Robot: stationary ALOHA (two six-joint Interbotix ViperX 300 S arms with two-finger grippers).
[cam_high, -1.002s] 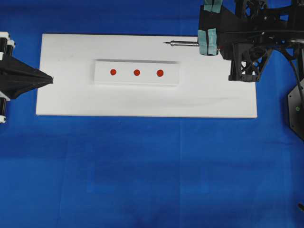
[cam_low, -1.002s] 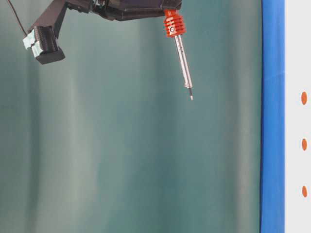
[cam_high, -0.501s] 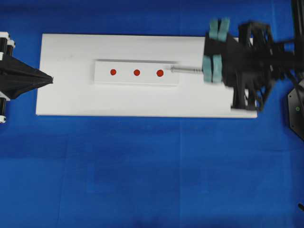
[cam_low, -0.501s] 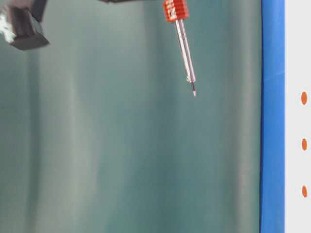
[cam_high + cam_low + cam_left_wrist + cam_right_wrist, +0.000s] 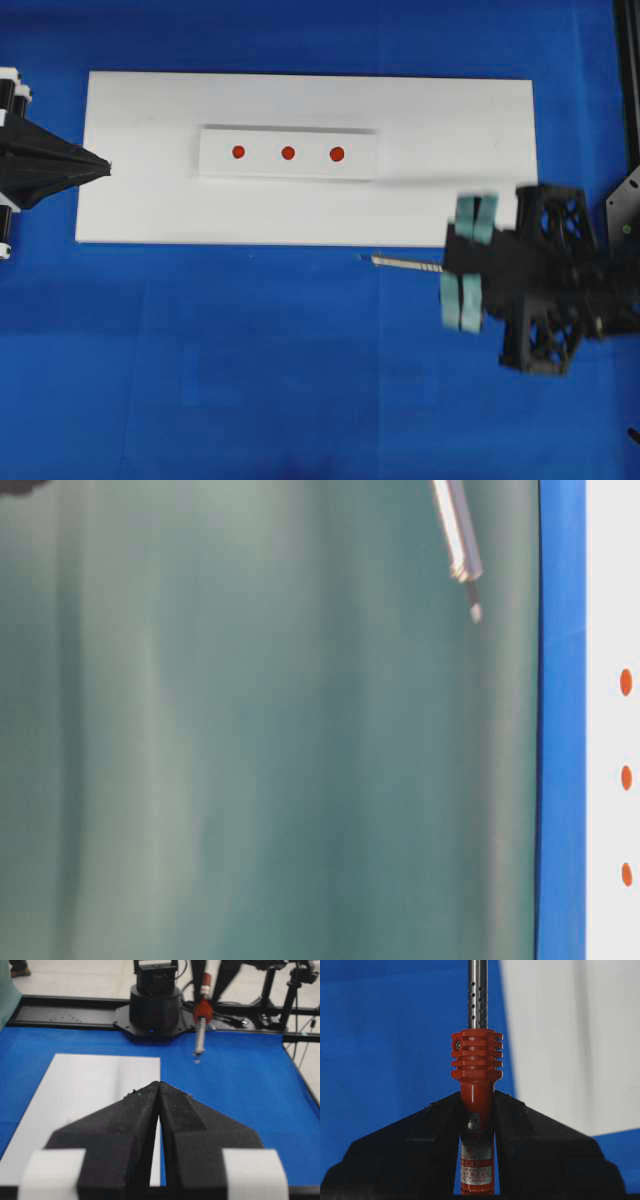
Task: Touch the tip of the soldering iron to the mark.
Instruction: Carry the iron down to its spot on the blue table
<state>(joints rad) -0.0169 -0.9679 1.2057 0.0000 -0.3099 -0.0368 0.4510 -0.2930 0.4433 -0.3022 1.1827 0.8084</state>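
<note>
Since a second ago, the right gripper (image 5: 477,1125) has swung the iron (image 5: 477,1080) off the board (image 5: 150,210), over blue cloth (image 5: 250,360). 1 iron, 3 marks (image 5: 288,153), 2 grippers: its handle is clamped between the right fingers (image 5: 410,1145), shaft jutting beyond their tips. Left gripper (image 5: 160,1087) is pressed together, holding nothing.

Left end effector (image 5: 105,166) sits at the left edge of the overhead frame, its black tapered fingers (image 5: 135,1115) pressed together to a point directed toward frame right, nothing between them. Right arm occupies the lower right of the overhead frame, motion-blurred. Right end effector (image 5: 477,1110) is clamped on the red-orange handle of the soldering iron (image 5: 476,1067), whose shaft points toward frame left in the overhead view.
</note>
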